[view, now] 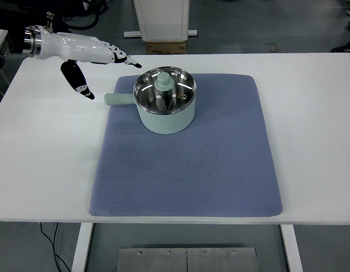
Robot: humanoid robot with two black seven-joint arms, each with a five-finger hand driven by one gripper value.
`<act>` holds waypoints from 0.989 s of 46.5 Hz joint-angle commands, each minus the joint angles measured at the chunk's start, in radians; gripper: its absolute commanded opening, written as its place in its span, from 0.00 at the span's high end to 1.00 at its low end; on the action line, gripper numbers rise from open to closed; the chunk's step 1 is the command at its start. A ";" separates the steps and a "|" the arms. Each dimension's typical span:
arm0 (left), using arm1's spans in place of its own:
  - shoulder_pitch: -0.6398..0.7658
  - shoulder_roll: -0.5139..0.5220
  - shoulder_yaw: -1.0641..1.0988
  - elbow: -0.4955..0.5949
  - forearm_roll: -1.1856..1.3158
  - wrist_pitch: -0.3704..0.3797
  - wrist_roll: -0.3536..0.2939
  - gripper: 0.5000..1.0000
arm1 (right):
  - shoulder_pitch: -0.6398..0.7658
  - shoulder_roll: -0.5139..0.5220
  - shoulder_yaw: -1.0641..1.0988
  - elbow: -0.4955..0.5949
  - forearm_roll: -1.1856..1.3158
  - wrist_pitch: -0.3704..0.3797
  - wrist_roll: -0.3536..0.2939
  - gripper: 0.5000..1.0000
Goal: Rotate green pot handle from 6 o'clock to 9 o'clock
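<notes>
Green pot [164,107] on mat [186,170], handle [118,99] pointing left; left robot hand [90,59] released.

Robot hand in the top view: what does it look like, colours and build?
Only the left robot hand shows. It has a glossy white shell over the palm and fingers, black fingertips and black joint sections, and a thumb that is mostly black with small white marks. A silver metal ring joins it at the wrist to a dark forearm.

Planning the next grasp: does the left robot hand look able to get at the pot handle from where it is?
Probably yes. The left robot hand is open just up-left of the handle, which sticks out left of the pot with nothing between them.
</notes>
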 commanded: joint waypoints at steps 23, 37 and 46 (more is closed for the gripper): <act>0.126 -0.004 -0.003 0.131 -1.060 0.000 0.000 0.00 | 0.000 0.000 0.000 0.000 0.000 0.000 -0.001 0.00; 0.332 -0.132 -0.040 0.291 -1.361 -0.002 0.000 0.00 | 0.000 0.000 0.000 0.000 0.000 0.000 0.001 0.00; 0.435 -0.218 -0.149 0.362 -1.483 -0.003 0.000 0.00 | 0.000 0.000 0.000 0.000 0.000 0.000 0.001 0.00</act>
